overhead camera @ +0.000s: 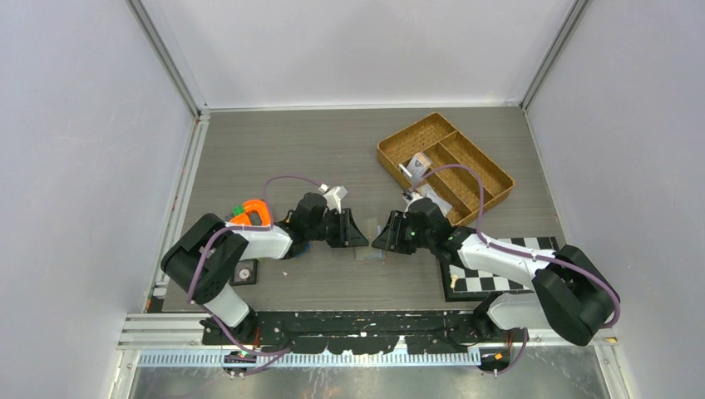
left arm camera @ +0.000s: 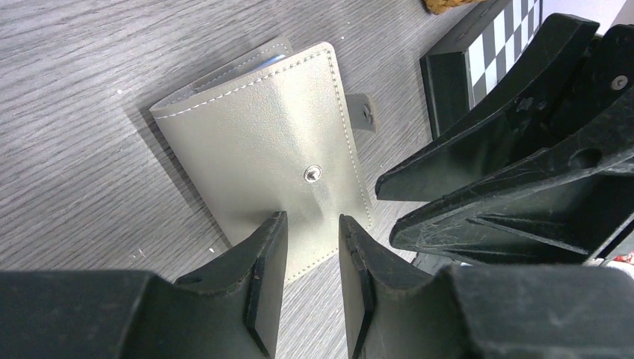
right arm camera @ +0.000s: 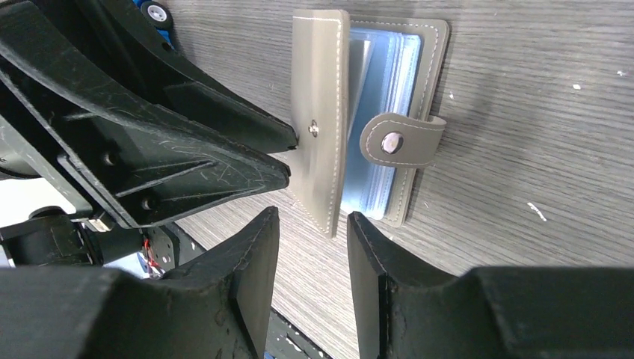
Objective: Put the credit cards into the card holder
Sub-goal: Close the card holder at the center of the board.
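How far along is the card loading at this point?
Early stage. Done: the card holder is unsnapped, its cover lifted off the blue sleeves. In hand: the left gripper and right gripper both sit open at the holder's edges, gripping nothing. Left: pale cards apparently still lie in the basket.

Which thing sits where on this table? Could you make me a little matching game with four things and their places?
Things:
1. card holder
2. woven basket
3. checkerboard
4. black tile with dial

Places, seen from the top camera:
A. back right of the table
B. front left
C. front middle
D. front right

Pairs: 1-C, 2-A, 3-D, 4-B
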{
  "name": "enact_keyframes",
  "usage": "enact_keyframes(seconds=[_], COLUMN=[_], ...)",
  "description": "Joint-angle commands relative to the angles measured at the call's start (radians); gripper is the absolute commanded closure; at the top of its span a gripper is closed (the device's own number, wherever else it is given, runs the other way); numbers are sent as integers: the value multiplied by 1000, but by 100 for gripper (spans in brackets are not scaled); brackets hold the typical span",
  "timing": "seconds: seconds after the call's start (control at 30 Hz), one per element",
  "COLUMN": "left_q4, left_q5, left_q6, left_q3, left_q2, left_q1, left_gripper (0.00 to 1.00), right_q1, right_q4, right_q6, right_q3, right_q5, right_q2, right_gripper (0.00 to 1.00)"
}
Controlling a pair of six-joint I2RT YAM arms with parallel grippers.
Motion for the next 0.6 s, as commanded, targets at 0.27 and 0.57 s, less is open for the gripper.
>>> enact_keyframes(seconds=[0.27, 0.57], left_q4=[26, -83], left_q5=[-16, -81], left_q6=[8, 25], left_q3=[17, 20], left_q2=[11, -74], left_q1=[-4, -4], left_gripper=[67, 60], right_q1=[5, 5], right_q4=[102, 59], right_q6=[66, 90], right_q3=[32, 17], right_q5=[24, 92], right_q2=[124, 156], right_gripper=[65, 87])
